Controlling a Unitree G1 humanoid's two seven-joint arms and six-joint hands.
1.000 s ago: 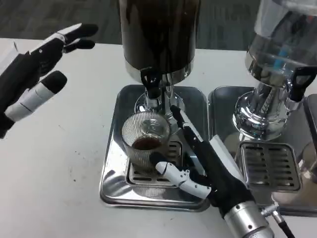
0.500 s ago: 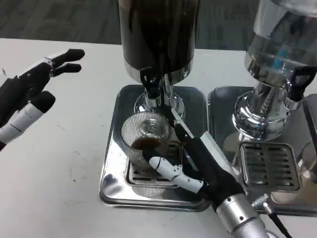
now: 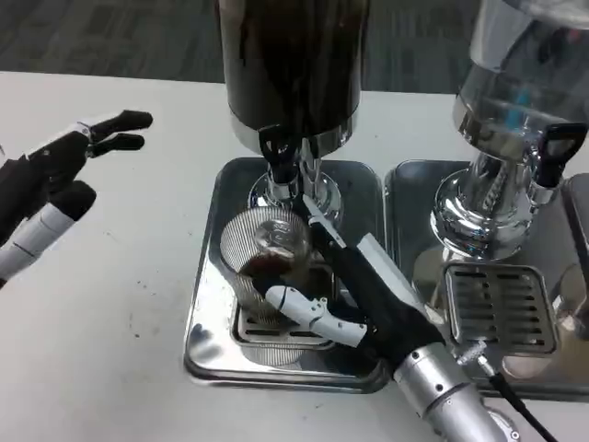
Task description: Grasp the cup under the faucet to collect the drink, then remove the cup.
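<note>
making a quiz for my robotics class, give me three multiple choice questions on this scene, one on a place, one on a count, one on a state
1. Where does the ribbed glass cup stand?
A. on the bare white table
B. on the drip tray under the dark dispenser's faucet
C. under the clear dispenser

2. How many drink dispensers are there?
A. one
B. two
C. three

3. What is the right robot hand doing?
A. wrapping around the cup
B. pulling the tap
C. resting flat on the table

Key: 1 B, the cup sits on the grate below the black tap. 2 B, a dark dispenser and a clear one stand side by side. 3 A, its fingers flank the cup, while the left robot hand hovers open.
</note>
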